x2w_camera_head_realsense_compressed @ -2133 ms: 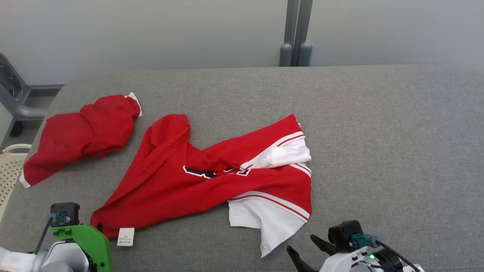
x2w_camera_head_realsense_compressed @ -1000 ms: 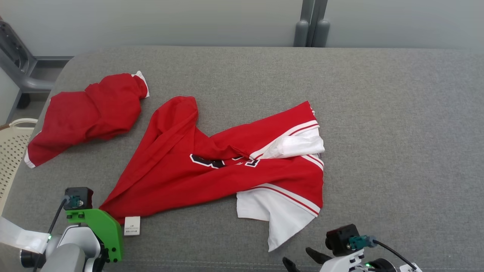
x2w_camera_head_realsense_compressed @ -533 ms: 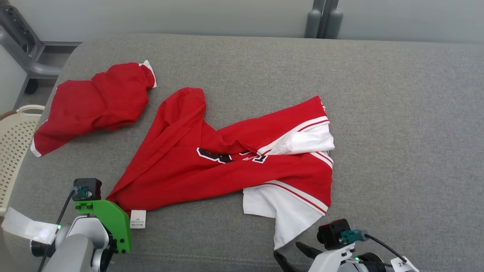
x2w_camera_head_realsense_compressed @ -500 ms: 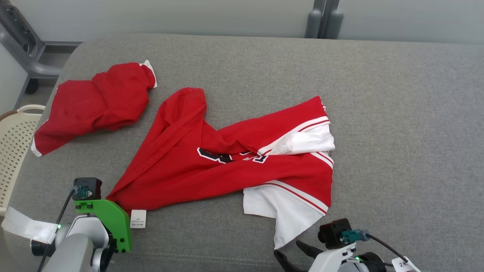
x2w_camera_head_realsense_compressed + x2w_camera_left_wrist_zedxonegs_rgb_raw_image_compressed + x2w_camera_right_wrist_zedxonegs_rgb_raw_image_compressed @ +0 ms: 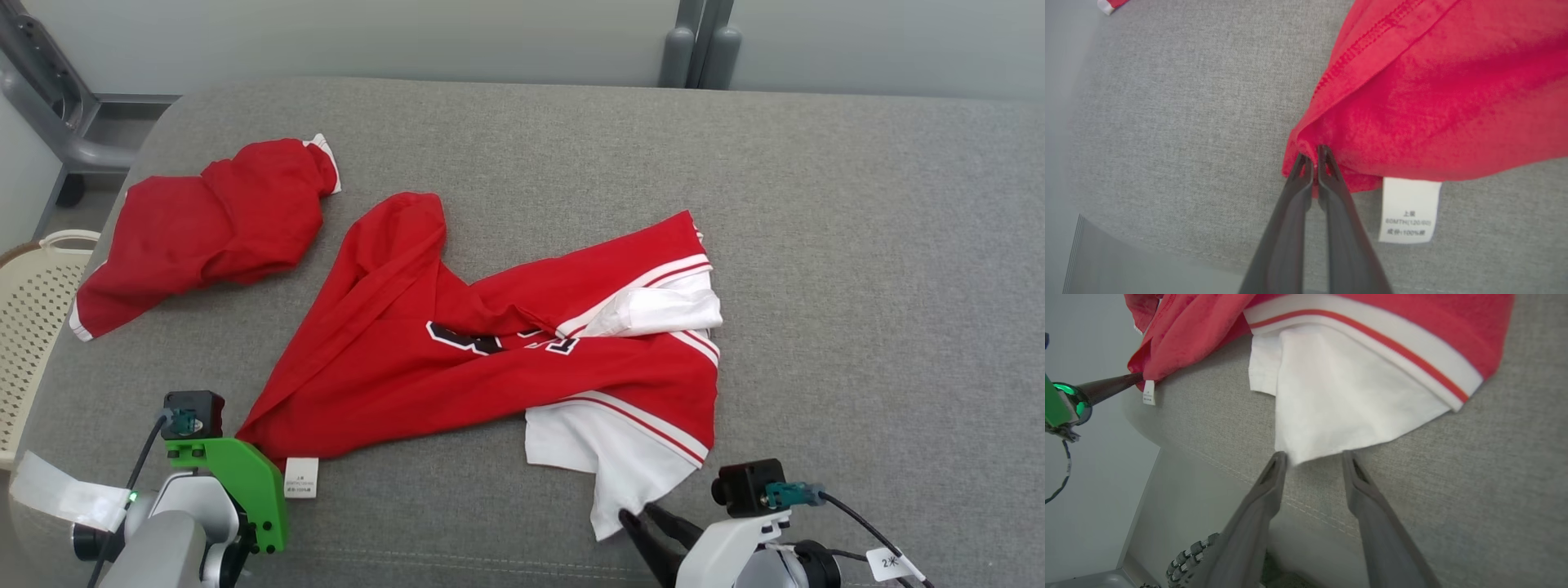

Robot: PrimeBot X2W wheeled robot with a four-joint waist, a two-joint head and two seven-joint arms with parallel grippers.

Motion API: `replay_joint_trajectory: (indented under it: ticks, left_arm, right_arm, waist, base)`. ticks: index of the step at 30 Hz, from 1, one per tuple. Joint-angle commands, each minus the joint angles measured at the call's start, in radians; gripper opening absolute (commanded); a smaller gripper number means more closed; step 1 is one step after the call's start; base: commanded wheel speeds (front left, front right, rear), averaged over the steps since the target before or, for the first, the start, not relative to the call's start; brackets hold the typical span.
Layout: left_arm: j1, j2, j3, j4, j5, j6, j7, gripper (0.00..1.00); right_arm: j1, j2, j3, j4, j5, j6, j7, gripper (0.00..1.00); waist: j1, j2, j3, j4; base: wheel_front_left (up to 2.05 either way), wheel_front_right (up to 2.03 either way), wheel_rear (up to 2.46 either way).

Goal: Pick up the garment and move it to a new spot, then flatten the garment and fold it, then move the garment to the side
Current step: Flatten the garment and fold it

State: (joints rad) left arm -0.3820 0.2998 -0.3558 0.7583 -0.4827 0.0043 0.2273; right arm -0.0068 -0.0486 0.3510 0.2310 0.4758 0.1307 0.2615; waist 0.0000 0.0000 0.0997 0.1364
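Right end effector (image 5: 1314, 457) has advanced onto the near white corner of the crumpled red-and-white jersey garment (image 5: 490, 367), mid grey fabric tabletop (image 5: 857, 286); fingers spread, seemingly not gripping yet. Left end effector (image 5: 1314, 154) pinches near-left red hem. Close deep, pull taut.

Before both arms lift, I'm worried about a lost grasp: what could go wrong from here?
The right end effector stands open at just the tip of the white corner of the garment; closing there may catch too little cloth. The left end effector pinches a small bunched red corner, which might slip under tension.
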Motion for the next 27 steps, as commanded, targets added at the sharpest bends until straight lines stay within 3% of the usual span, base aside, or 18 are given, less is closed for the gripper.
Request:
replay_joint_trajectory:
  ticks: [1,8,14,21,27]
  left_arm:
    - [-0.01,0.001,0.0,0.005,-0.003,-0.002,-0.004,0.0]
    - [-0.019,-0.002,0.007,0.006,-0.013,0.009,-0.028,0.0]
    - [-0.024,-0.036,0.053,-0.031,-0.06,0.024,-0.107,0.0]
    - [-0.022,-0.084,0.118,-0.11,-0.148,0.001,-0.174,0.0]
    - [-0.02,-0.121,0.176,-0.196,-0.25,-0.034,-0.173,0.0]
  right_arm:
    - [-0.014,-0.004,0.003,0.008,0.005,0.0,-0.009,0.0]
    - [-0.053,-0.004,-0.02,0.043,-0.038,0.0,-0.044,0.0]
    - [-0.077,-0.004,-0.162,-0.026,-0.158,0.0,-0.036,0.0]
    - [-0.093,-0.004,-0.29,-0.159,-0.182,0.0,-0.012,0.0]
    - [-0.116,-0.003,-0.337,-0.223,-0.163,0.0,-0.012,0.0]
  waist:
    - [0.0,0.0,0.0,0.0]
    - [0.0,0.0,0.004,0.002]
    - [0.0,0.0,-0.011,-0.003]
    - [0.0,0.0,-0.043,-0.02]
    - [0.0,0.0,-0.071,-0.034]
  base:
    - [0.0,0.0,0.0]
    - [0.0,0.0,0.0]
    - [0.0,0.0,0.0]
    - [0.0,0.0,0.0]
    - [0.0,0.0,0.0]
